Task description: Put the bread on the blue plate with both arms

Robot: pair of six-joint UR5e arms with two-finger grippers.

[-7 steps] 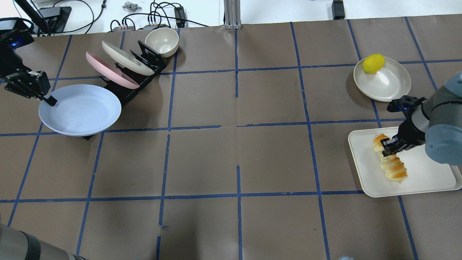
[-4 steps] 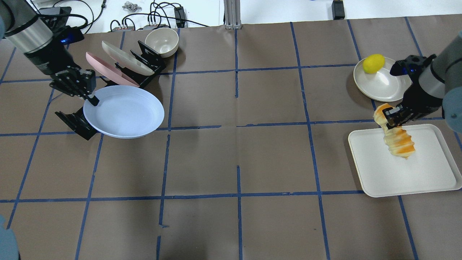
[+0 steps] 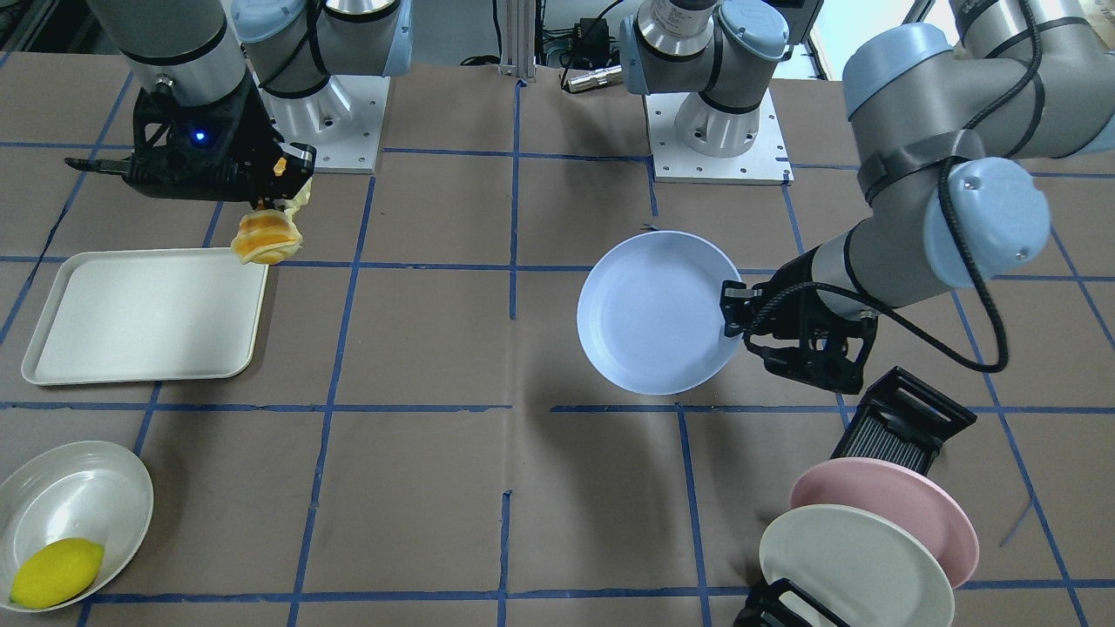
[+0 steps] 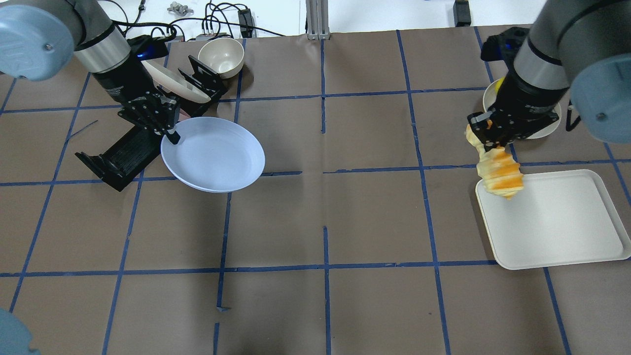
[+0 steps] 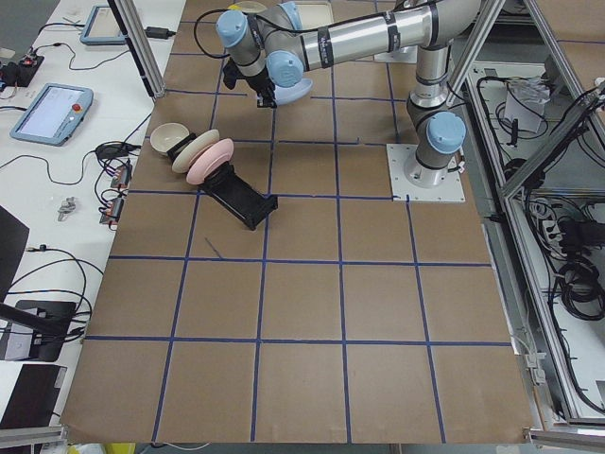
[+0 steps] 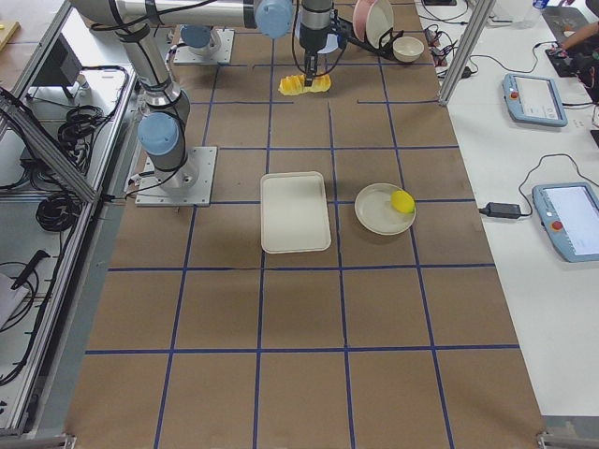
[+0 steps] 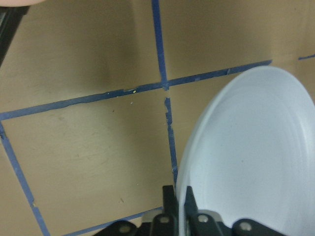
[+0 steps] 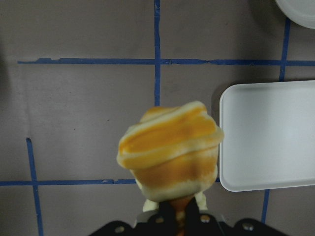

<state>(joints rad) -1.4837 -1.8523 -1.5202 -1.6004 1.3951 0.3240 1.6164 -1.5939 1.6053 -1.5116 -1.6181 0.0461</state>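
My right gripper [image 4: 485, 135] is shut on one end of the striped bread [image 4: 499, 175], which hangs in the air by the white tray's left edge. The bread fills the middle of the right wrist view [image 8: 170, 152] and shows in the front view [image 3: 266, 238]. My left gripper [image 4: 170, 134] is shut on the rim of the pale blue plate [image 4: 214, 154] and holds it level above the table, right of the black rack. The plate is empty in the front view [image 3: 653, 309] and the left wrist view [image 7: 251, 157].
The empty white tray [image 4: 552, 222] lies at the right. A cream plate [image 3: 74, 505] holds a lemon [image 3: 57, 570]. The black rack [image 4: 123, 153] holds a pink plate [image 3: 897, 505] and a cream plate [image 3: 854, 557]. A bowl [image 4: 221, 56] stands behind it.
The left arm has carried the blue plate rightward, away from the rack. The right arm has lifted the bread off the tray and moved it left, toward the tray's edge.
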